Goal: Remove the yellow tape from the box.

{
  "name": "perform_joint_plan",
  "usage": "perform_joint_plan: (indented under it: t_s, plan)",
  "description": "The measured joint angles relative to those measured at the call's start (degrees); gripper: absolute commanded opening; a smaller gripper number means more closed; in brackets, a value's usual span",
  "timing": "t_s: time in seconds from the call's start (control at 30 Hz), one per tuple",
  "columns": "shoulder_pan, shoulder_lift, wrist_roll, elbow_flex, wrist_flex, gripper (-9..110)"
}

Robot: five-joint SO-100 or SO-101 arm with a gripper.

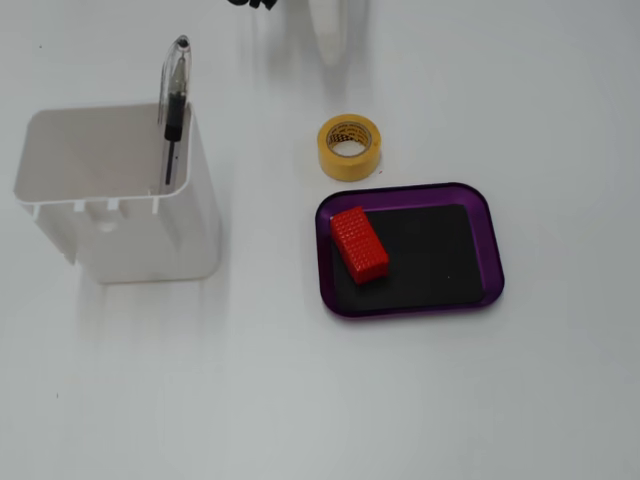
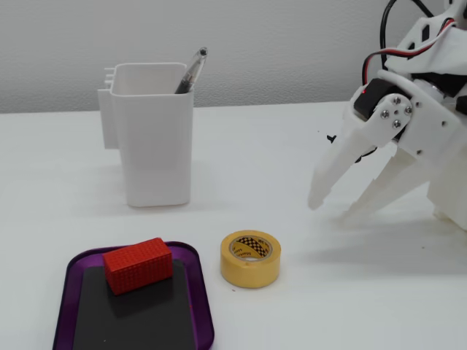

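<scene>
Yellow tape [image 1: 350,147] lies flat on the white table [image 1: 300,400], outside the box [image 1: 492,250] and just beside its rim; from above, the roll sits past the tray's upper left corner with a thin strip of table showing between them. From the lower side camera the same roll [image 2: 251,258] rests to the right of the purple tray [image 2: 203,306], apart from it, its pale printed core facing up.

Inside the box, a red ridged block [image 1: 359,244] lies on the black floor, tucked toward the left end and turned at a slant; the side camera shows it [image 2: 138,265] near the tray's far edge.

A tall white container [image 2: 152,131] stands well to the left of the tape, with a pen [image 2: 190,71] leaning inside it, its tip poking above the rim. From above, the pen [image 1: 174,110] rests against the container's right-hand wall [image 1: 190,230].

Over on the right of the side camera, the white tool [image 2: 332,208] hangs above the table with its two fingers spread apart and nothing between them, tips pointing down and left, well clear of the tape. Red and black wires run up behind it. From above, only a blurred white shape shows at the top edge.
</scene>
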Motion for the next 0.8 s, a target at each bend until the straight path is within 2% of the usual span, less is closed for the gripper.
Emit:
perform_joint_plan:
  t_s: [0.17,0.3,0.8]
  plan:
    - [0.0,0.0,-1.7,3.3,0.0,8]
    - [0.0,0.0,-2.2,3.6,-0.1,-1]
    - [2.1,0.0,-2.2,12.9,-1.2,0]
